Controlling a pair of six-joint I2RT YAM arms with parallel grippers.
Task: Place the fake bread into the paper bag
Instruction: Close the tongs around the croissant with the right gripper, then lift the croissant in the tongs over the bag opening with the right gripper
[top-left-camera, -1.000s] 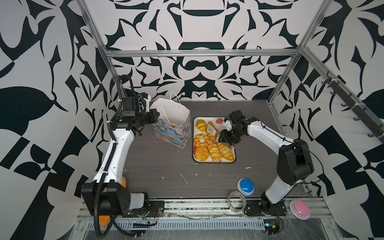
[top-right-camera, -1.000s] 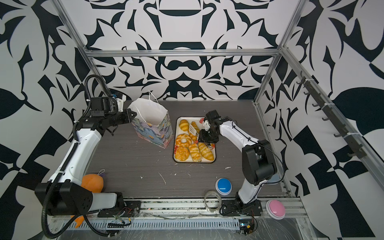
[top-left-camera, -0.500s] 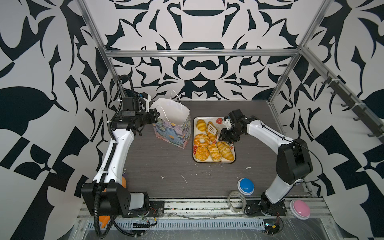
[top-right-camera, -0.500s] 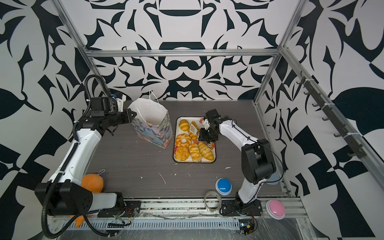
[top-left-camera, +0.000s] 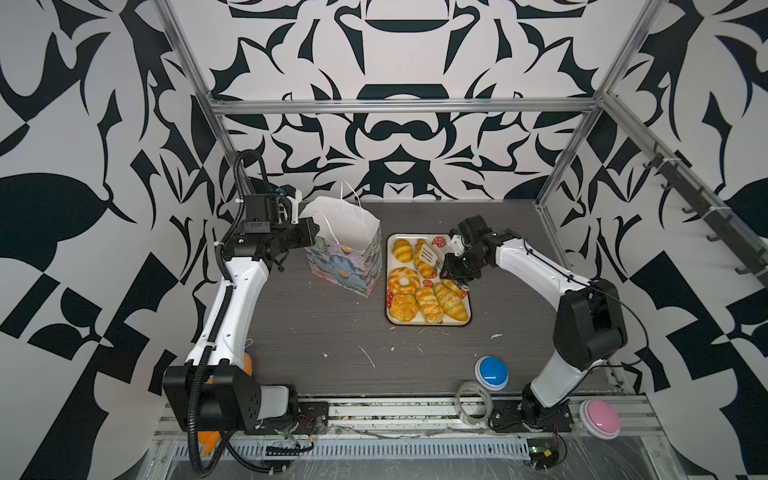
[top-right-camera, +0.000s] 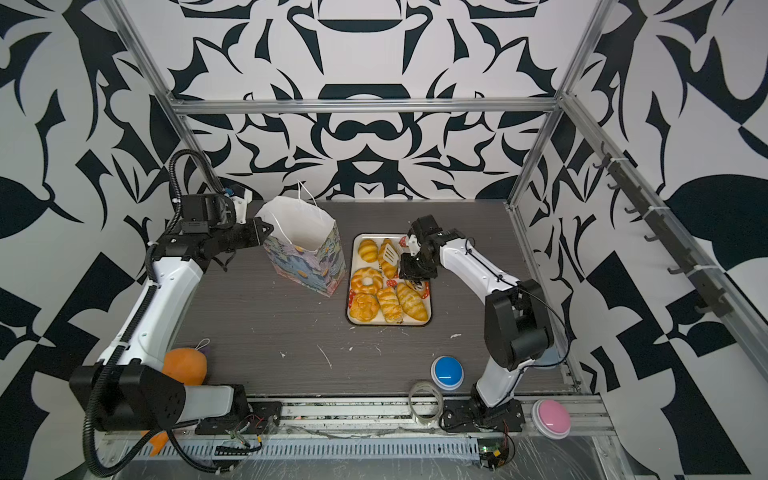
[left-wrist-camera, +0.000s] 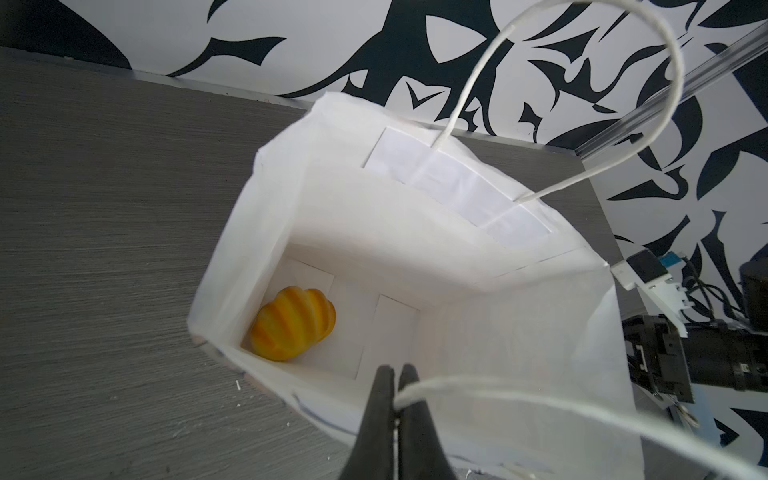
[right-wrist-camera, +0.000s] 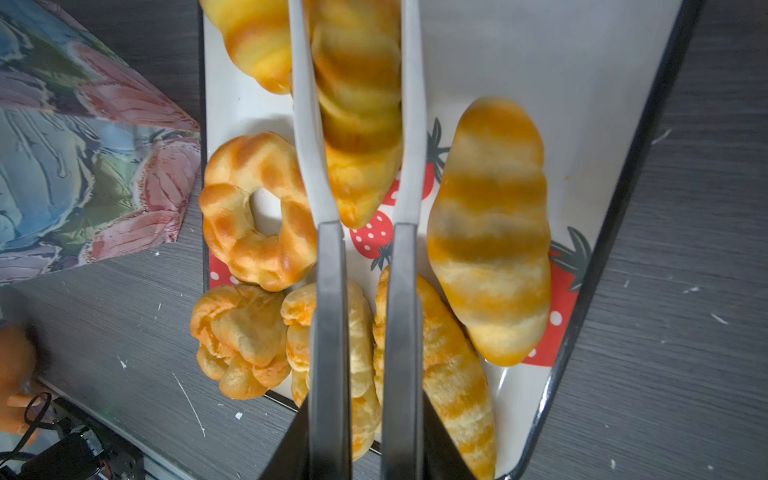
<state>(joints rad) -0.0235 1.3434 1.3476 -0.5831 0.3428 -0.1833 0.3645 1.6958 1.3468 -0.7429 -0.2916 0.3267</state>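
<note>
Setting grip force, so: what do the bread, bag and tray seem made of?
Bread: foam or soft plastic, cannot tell which; smooth skin, painted stripes. Bag: paper; matte white lining, creased folds. Tray: perhaps enamelled metal or melamine; smooth cream surface, dark rim, printed strawberries.

Bright even light, faint shadows, bowed top-view edges, paper bag (left-wrist-camera: 457, 257) interior glaring, nearest fake bread (right-wrist-camera: 357, 95) blurred
</note>
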